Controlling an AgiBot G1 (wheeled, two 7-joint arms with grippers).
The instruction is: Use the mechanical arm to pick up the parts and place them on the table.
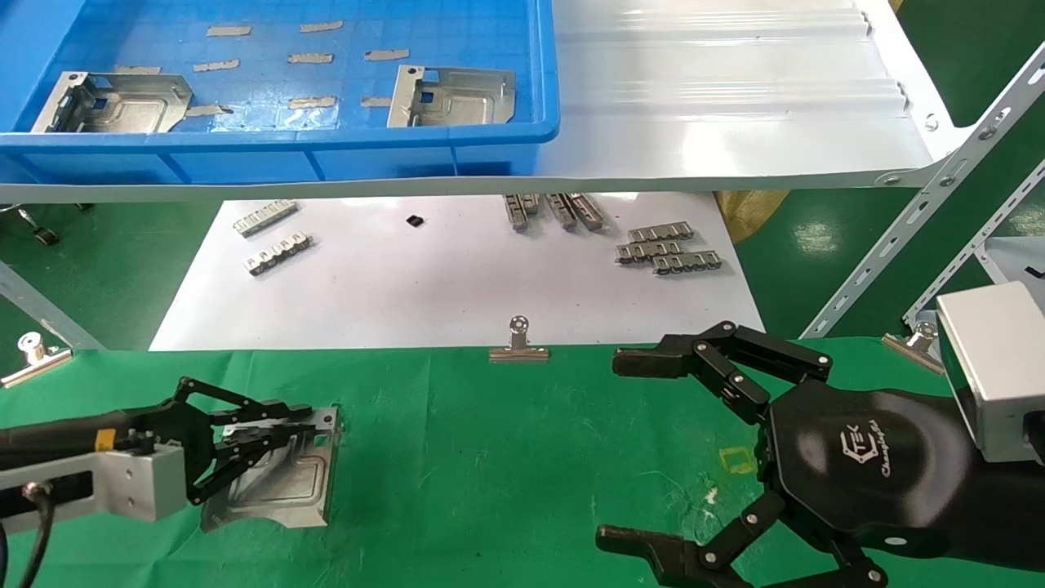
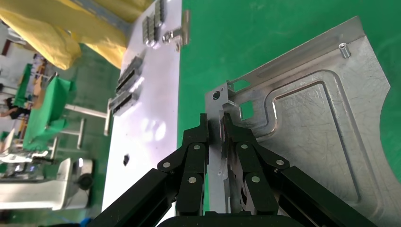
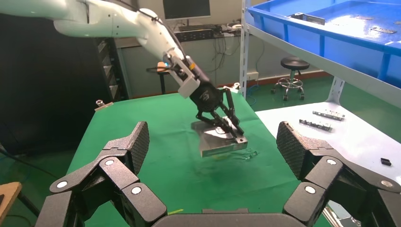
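My left gripper [image 1: 304, 422] is shut on the folded-tab edge of a silvery stamped part [image 1: 282, 482]. It holds the part low over the left of the green table [image 1: 490, 474]. In the left wrist view its black fingers [image 2: 215, 126] pinch the upright tab of the part [image 2: 321, 127]. My right gripper [image 1: 616, 449], with the TEK palm, is open and empty over the table's right side. In the right wrist view [image 3: 213, 142] it faces the held part [image 3: 220, 142]. Two more parts [image 1: 114, 102] [image 1: 453, 96] lie in the blue bin [image 1: 326, 155].
The bin stands on a glossy white shelf [image 1: 735, 98] above a white sheet [image 1: 424, 286] that carries small ridged strips [image 1: 669, 249] [image 1: 277, 251]. Binder clips [image 1: 518, 343] [image 1: 33, 358] hold the cloth's far edge. A yellow square outline [image 1: 739, 459] lies by the right palm.
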